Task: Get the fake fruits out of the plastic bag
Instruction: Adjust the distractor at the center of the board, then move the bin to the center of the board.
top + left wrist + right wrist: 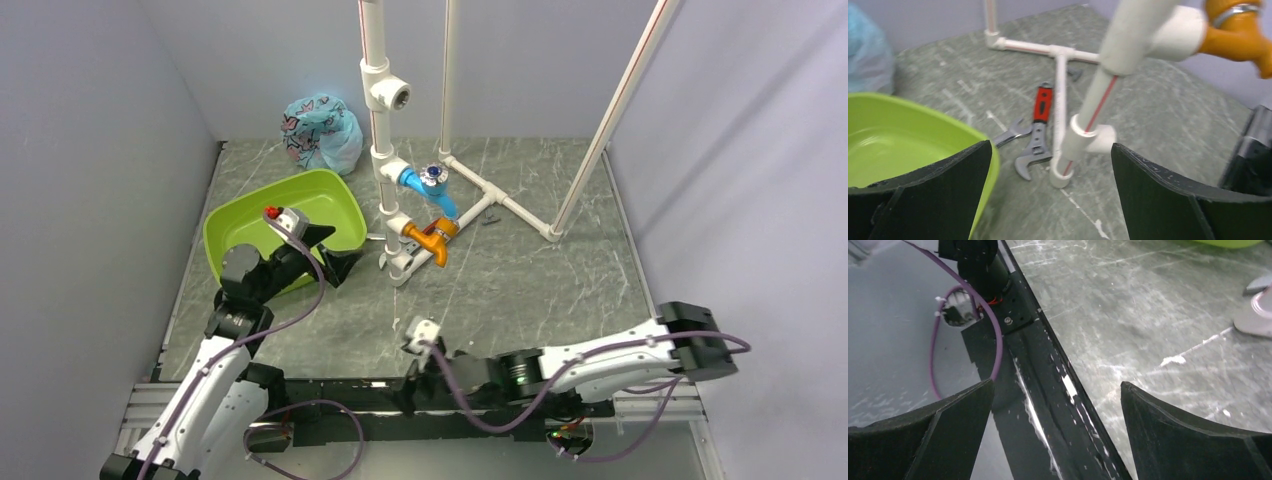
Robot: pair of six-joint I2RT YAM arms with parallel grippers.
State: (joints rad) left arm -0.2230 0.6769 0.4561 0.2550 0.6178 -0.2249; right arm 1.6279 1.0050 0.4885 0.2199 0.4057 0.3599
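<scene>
My left pincer [334, 252] hangs with its jaws spread wide and nothing between them, over the right rim of the green tub [335, 200] on the grey table [540, 290]. My left wrist view shows that pincer [1048, 150] facing the foot of the white pipe frame [1083, 135], where a red-handled wrench [1038, 135] and a plain spanner [1010, 135] lie side by side. A blue tap [425, 185] and an orange tap [432, 238] sit on the frame. My right pincer [410, 385] is just as wide open and empty, low over the black rail [1033, 365] at the table's near edge. The plastic bag [322, 133], pale blue with butterfly prints, sits bunched up at the back wall, behind the tub and left of the pipes, well apart from both pincers. I cannot make out what is inside it.
</scene>
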